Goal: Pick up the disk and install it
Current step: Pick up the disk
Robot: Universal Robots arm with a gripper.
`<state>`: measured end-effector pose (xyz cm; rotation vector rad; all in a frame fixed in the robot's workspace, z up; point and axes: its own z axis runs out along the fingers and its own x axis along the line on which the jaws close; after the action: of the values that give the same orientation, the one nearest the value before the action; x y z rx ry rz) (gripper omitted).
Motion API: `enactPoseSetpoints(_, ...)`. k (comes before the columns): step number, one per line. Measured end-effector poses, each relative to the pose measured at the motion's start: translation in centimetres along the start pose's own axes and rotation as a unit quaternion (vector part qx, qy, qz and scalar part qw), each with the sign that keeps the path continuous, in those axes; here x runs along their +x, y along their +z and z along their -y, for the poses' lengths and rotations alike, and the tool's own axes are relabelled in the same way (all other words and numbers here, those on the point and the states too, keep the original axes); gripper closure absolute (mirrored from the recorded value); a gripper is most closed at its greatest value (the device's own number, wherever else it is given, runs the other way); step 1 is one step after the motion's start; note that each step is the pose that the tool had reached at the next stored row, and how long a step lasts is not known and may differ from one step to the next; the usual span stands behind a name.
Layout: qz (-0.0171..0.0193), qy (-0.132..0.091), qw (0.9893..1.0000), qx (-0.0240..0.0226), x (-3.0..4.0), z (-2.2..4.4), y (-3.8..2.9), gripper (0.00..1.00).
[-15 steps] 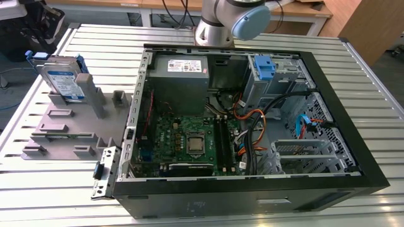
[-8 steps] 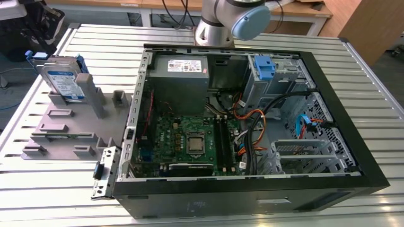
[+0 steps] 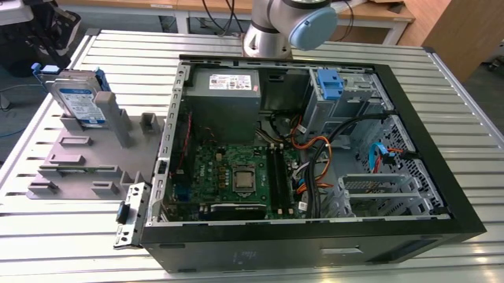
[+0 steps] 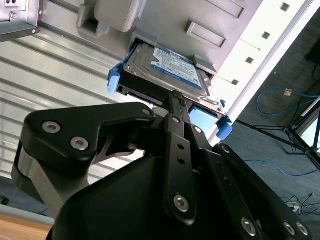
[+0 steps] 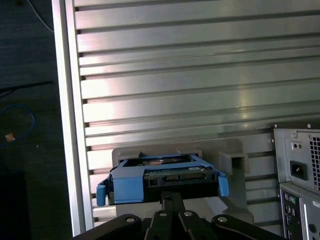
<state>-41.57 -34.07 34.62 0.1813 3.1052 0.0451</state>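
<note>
The disk [image 3: 79, 99] is a silver drive with a white-and-blue label in a blue carrier. It stands on edge in a slot at the far end of the grey holder [image 3: 87, 162], on the exterior view's left. Both wrist views show the disk [image 4: 167, 64] [image 5: 165, 176] close ahead of my gripper [image 4: 175, 96] [image 5: 168, 196]. The black fingers meet in a thin point just short of the carrier's edge, shut with nothing between them. I cannot tell whether they touch the carrier.
An open computer case [image 3: 464, 218] lies on the slatted metal table [image 3: 126, 47], with a motherboard, a grey power supply [image 3: 224, 88], a blue bracket [image 3: 331, 84], loose cables and a metal drive cage [image 3: 378, 191]. The table edge [image 5: 67, 125] is near the holder.
</note>
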Motion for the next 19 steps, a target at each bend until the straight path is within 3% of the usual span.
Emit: enactPoseSetpoints(19,-0.0004,-0.014,0.9999,-0.0004,0.0,0.0,0.0,0.89)
